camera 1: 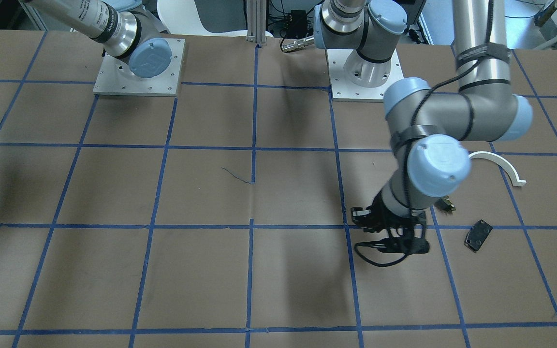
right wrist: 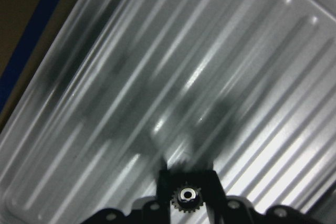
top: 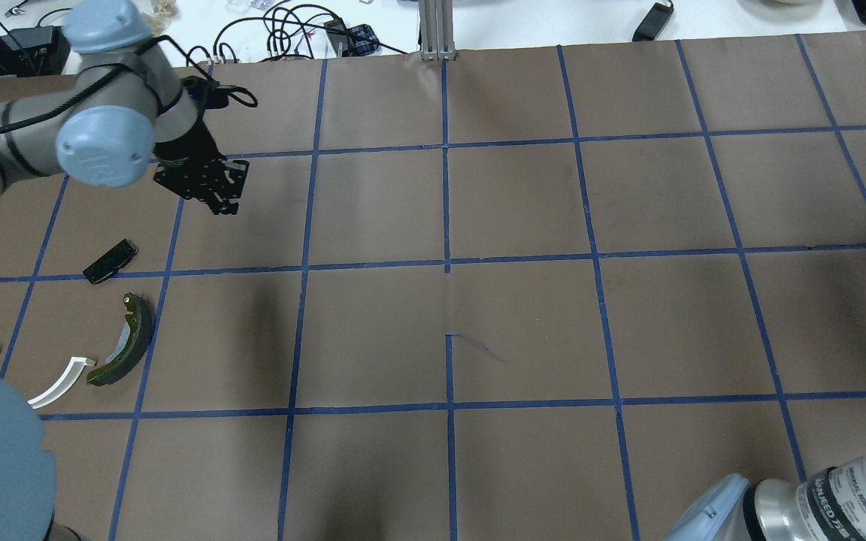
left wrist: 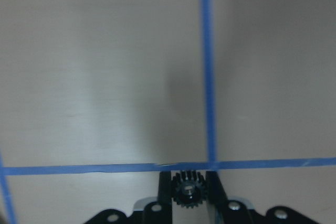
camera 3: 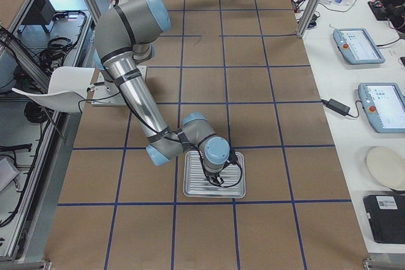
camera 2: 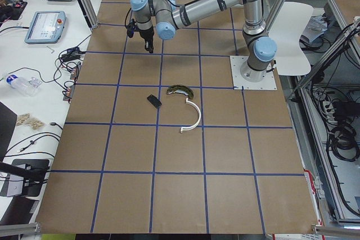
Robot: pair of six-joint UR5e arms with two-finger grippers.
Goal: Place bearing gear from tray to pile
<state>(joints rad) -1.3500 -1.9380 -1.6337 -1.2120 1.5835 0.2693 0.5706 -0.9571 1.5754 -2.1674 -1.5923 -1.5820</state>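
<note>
Where the right arm reaches, tray (camera 3: 190, 191): rectangular metal sheet with rounded corners, lying flat on the table (top: 523, 315) well apart from the pile.
Tray surface: shiny and silver, pressed into long parallel ribs; the right wrist view shows only bare ribs and shadows.
Right gripper (right wrist: 186, 182): hangs over the tray, fingers drawn close and pinching a second gear (right wrist: 186, 196); whether this gear touches the ribs I cannot tell.
Second gear: small, black and toothed, with a bright metal bore.
Left gripper (left wrist: 186, 179): fingers nearly together, clamped on the bearing gear (left wrist: 185, 188), above a crossing of blue tape (left wrist: 208, 72).
Bearing gear: small, black, toothed, held off the table, near the pile but apart from it.
Pile: three loose parts on the robot's left.
Brake shoe (top: 126, 342): dark olive, curved.
White arc (top: 61, 383): thin plastic, its end just beside the shoe.
Black plate (top: 110, 261): small, flat, between shoe and left gripper.
Table: brown paper, blue tape grid.
</note>
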